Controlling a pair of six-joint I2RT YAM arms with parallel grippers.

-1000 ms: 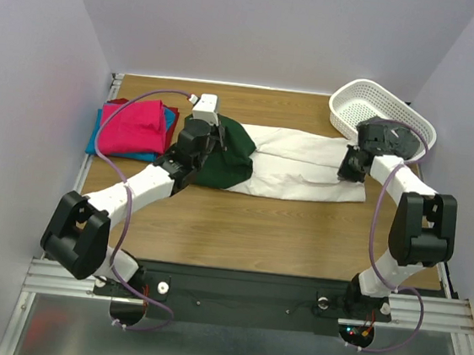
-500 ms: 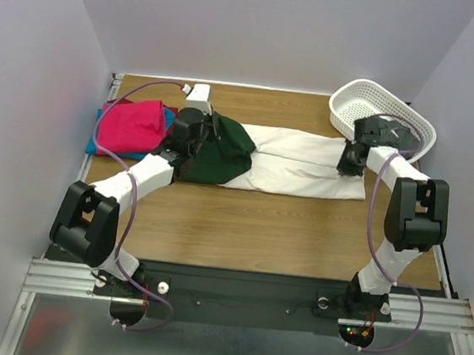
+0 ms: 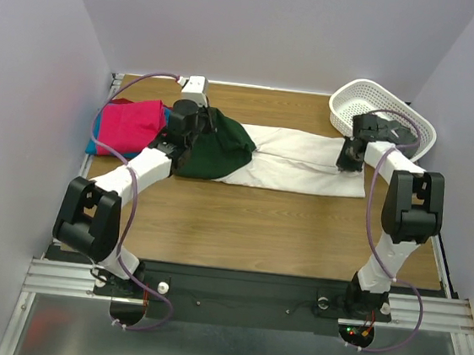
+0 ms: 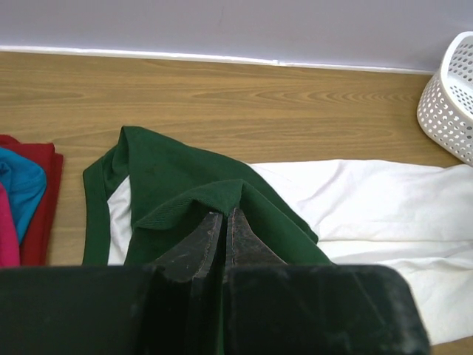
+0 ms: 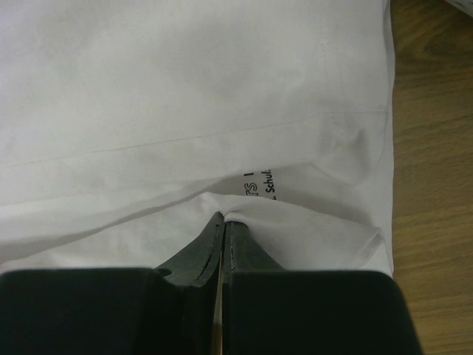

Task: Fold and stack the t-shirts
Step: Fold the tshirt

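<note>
A white t-shirt [image 3: 298,163] with dark green sleeves [image 3: 219,150] lies stretched left to right across the table, folded lengthwise. My left gripper [image 3: 198,127] is shut on a raised fold of the green sleeve [image 4: 170,170], and in the left wrist view its tips [image 4: 224,213] pinch the cloth. At the shirt's right end my right gripper [image 3: 346,159] is shut on the white cloth; the right wrist view shows its tips [image 5: 224,219] clamping a pleat beside small black print [image 5: 260,185]. Folded magenta [image 3: 128,125], blue [image 4: 18,185] and red [image 4: 44,192] t-shirts lie stacked at the far left.
A white lattice basket [image 3: 345,121] stands at the back right corner, just behind the right gripper. Grey walls close in the table on three sides. Bare wood [image 3: 258,222] runs between the shirt and the arm bases.
My left gripper has carried the green sleeve back and left, toward the stack. The right gripper has drawn the white end slightly back, and the shirt's near edge has shifted toward the far wall.
</note>
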